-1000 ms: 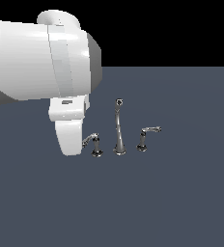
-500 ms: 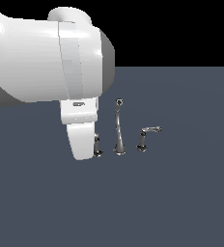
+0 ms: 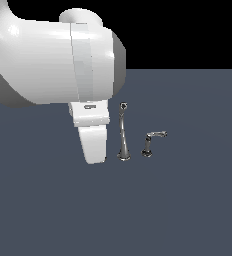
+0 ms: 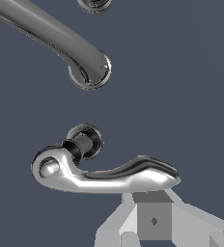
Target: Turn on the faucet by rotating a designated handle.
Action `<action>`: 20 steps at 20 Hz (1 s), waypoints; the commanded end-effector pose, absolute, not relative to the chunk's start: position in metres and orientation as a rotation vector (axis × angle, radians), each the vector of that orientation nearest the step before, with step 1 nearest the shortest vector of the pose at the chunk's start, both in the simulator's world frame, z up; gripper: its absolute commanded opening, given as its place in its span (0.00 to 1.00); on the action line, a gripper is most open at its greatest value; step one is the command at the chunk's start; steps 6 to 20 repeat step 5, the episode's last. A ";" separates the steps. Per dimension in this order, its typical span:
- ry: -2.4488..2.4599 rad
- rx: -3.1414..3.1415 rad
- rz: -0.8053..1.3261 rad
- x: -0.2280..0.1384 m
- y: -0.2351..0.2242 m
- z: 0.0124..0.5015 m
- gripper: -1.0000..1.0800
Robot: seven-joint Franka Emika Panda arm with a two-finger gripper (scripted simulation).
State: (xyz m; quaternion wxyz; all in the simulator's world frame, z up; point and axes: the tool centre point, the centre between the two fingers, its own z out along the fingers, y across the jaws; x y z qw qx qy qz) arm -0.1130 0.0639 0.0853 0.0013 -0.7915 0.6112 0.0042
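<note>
The faucet's tall chrome spout [image 3: 123, 136] stands in the middle of the exterior view, and its curved body [image 4: 51, 38] crosses the wrist view. The handle [image 4: 104, 174], a chrome lever on a short dark-based post, fills the wrist view. In the exterior view it is hidden behind my gripper [image 3: 94, 157]. The grey fingers [image 4: 153, 219] sit just below the lever's tip, close to it or touching; their state is unclear. The twin handle [image 3: 153, 141] stands on the exterior view's right of the spout.
The faucet pieces stand on a flat dark blue-grey surface [image 3: 188, 210]. The large white arm link [image 3: 53, 65] covers the upper left of the exterior view. The twin handle's base ring [image 4: 94, 4] shows at the wrist view's edge.
The arm has moved toward the exterior view's right and nearer the faucet. The handle that showed beside the gripper a second ago is now covered by it.
</note>
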 end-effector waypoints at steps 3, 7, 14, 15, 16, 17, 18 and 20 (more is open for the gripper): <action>2.010 -2.413 0.001 -0.097 0.012 0.085 0.00; 2.015 -2.410 0.000 -0.094 0.006 0.085 0.00; 2.015 -2.410 0.000 -0.094 0.006 0.085 0.00; 2.015 -2.410 0.000 -0.094 0.006 0.085 0.00; 2.015 -2.410 0.000 -0.094 0.006 0.085 0.00; 2.015 -2.410 0.000 -0.094 0.006 0.085 0.00; 2.015 -2.410 0.000 -0.094 0.006 0.085 0.00; 2.015 -2.410 0.000 -0.094 0.006 0.085 0.00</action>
